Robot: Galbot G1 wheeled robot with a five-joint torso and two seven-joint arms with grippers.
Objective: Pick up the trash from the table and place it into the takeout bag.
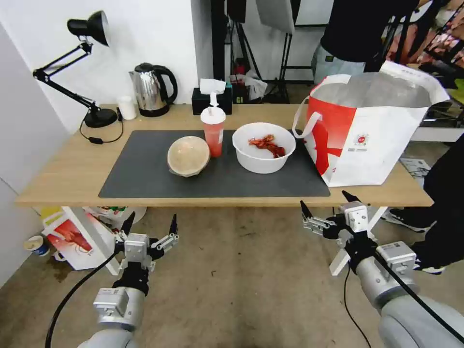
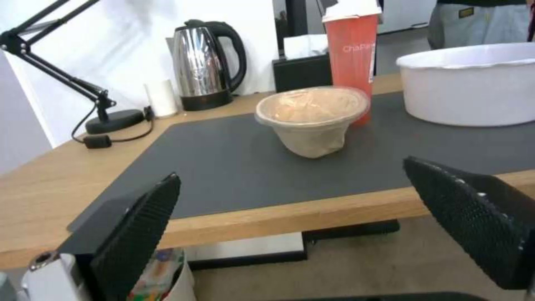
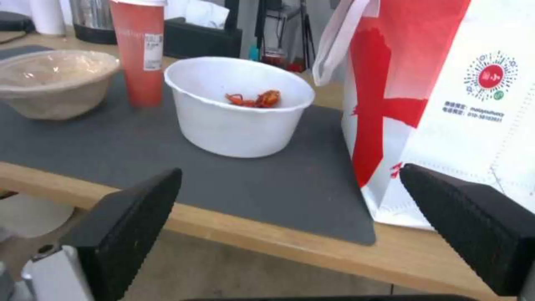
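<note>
- the long wood table (image 1: 63,174) has a big dark grey mat (image 1: 145,179) on top.
- three bits of trash sit on the mat in a row.
- the beige paper bowl (image 1: 188,155) is on the robot's left side of the row.
- the red drink cup (image 1: 213,131) with a white lid stands upright just beside the beige bowl, a bit behind it.
- the white round bowl (image 1: 263,147) is on the other side of the cup, with red crayfish scraps (image 1: 267,145) inside.
- the takeout bag (image 1: 372,130) stands open on the right end of the table, just beside the white bowl, with one corner on the mat.
- the left gripper (image 1: 149,225) hangs low in front of the table edge, below the beige bowl. its fingers are spread apart and hold nothing.
- the right gripper (image 1: 326,205) hangs low in front of the table edge, below the bag. its fingers are spread wide too and hold nothing.
- at the back of the table stand a black lamp (image 1: 87,72), a shiny kettle (image 1: 151,89), a small white cup (image 1: 127,107) and a black tissue box (image 1: 211,100).
</note>
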